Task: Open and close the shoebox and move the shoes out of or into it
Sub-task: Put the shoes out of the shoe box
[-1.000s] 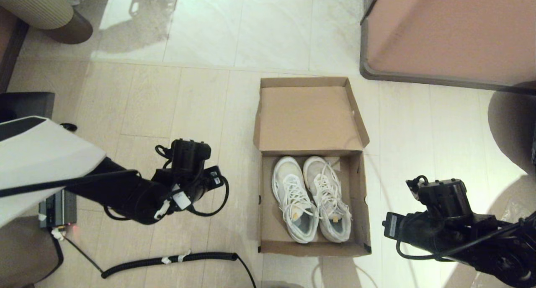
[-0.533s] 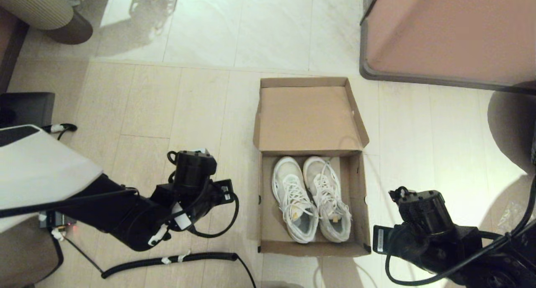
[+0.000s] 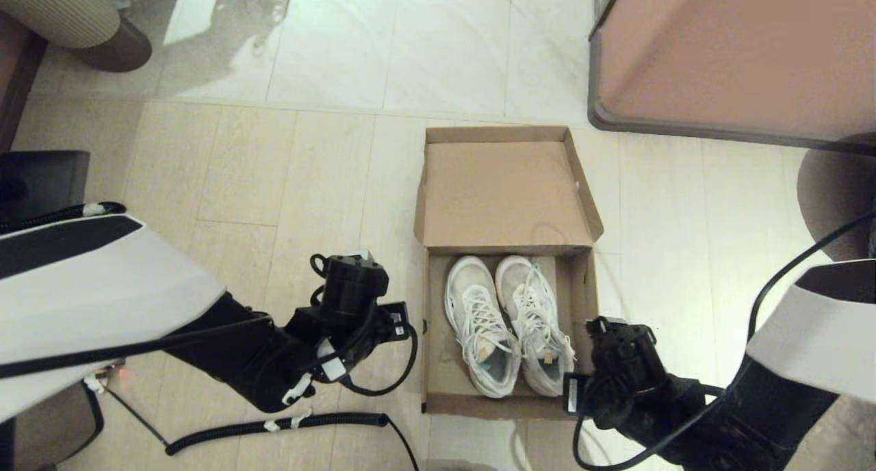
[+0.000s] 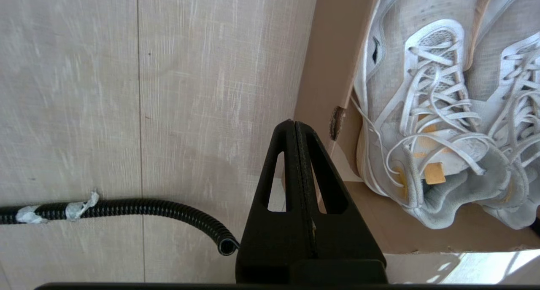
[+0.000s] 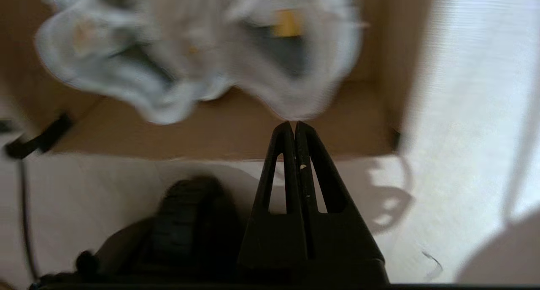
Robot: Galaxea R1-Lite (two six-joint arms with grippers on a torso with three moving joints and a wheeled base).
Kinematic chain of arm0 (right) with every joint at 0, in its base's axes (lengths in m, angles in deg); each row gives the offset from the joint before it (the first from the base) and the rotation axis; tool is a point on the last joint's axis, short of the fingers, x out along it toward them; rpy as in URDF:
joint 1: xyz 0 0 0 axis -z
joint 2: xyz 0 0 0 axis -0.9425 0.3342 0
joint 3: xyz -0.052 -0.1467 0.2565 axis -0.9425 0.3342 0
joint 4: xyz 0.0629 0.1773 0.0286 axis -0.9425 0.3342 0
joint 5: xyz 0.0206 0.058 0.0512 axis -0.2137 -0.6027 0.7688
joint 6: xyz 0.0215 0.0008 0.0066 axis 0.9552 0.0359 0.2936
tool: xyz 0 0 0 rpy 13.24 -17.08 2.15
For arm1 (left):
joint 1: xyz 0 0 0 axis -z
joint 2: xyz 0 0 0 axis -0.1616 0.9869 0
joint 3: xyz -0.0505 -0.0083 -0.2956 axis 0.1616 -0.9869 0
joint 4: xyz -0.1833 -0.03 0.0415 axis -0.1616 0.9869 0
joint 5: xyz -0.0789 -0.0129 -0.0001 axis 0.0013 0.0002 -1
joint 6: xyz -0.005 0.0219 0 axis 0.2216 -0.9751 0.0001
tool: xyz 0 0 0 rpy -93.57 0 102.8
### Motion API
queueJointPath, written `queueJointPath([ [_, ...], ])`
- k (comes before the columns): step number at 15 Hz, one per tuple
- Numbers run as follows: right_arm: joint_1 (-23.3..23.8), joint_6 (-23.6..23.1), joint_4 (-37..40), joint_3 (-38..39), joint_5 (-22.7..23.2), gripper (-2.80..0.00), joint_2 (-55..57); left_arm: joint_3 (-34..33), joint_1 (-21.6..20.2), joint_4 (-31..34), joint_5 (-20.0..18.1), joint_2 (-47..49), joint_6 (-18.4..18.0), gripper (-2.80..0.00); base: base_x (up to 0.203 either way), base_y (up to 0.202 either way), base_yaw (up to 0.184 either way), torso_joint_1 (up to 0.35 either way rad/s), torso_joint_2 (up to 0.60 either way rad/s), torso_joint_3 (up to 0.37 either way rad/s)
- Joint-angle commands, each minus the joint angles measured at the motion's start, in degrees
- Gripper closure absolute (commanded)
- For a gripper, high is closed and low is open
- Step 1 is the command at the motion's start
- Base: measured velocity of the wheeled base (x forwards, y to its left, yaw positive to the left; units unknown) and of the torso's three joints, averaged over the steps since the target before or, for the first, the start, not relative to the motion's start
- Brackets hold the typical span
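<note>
Left gripper (image 4: 294, 125): fingers pressed together, holding nothing, poised outside the shoebox's (image 3: 438, 361) left wall near its front-left corner. Right gripper (image 5: 294, 125): likewise closed and empty, over the front-right corner. The shoes (image 3: 510, 324): side by side inside, heels toward the front wall; lid folded back flat. Advice: part the fingers before descending, then pinch each heel collar clear of the laces. Change: both arms have swung inward toward the box; box and shoes unmoved.
</note>
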Motion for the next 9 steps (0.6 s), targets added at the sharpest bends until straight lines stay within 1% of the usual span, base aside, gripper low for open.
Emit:
queueJointPath([
  [1,-3.0,-0.28,0.12,-3.33,-0.34,0.0,4.81,-0.97,-0.27,-0.21,0.22,-0.28,0.21,0.0,0.0,0.0,0.0,0.0,0.0,0.0],
  [2,-3.72,-0.73,1.33,-4.78,-0.43,-2.8,5.36,-2.81,-1.0,-0.21,0.22,-1.83,0.24,0.0,0.0,0.0,0.0,0.0,0.0,0.0],
  [4,-4.66,-0.84,1.74,-7.31,-0.72,-2.8,6.63,-6.06,-2.73,-0.29,0.25,-4.15,0.36,0.0,0.0,0.0,0.0,0.0,0.0,0.0],
  [5,-4.77,-1.01,1.64,-8.86,-1.66,-2.8,8.26,-7.29,-3.09,-0.3,0.28,-5.15,0.38,0.0,0.0,0.0,0.0,0.0,0.0,0.0],
  [9,-4.9,-1.18,1.54,-15.42,-2.71,-2.8,14.46,-8.59,-4.28,-0.3,0.38,-6.77,0.22,0.0,0.0,0.0,0.0,0.0,0.0,0.0],
])
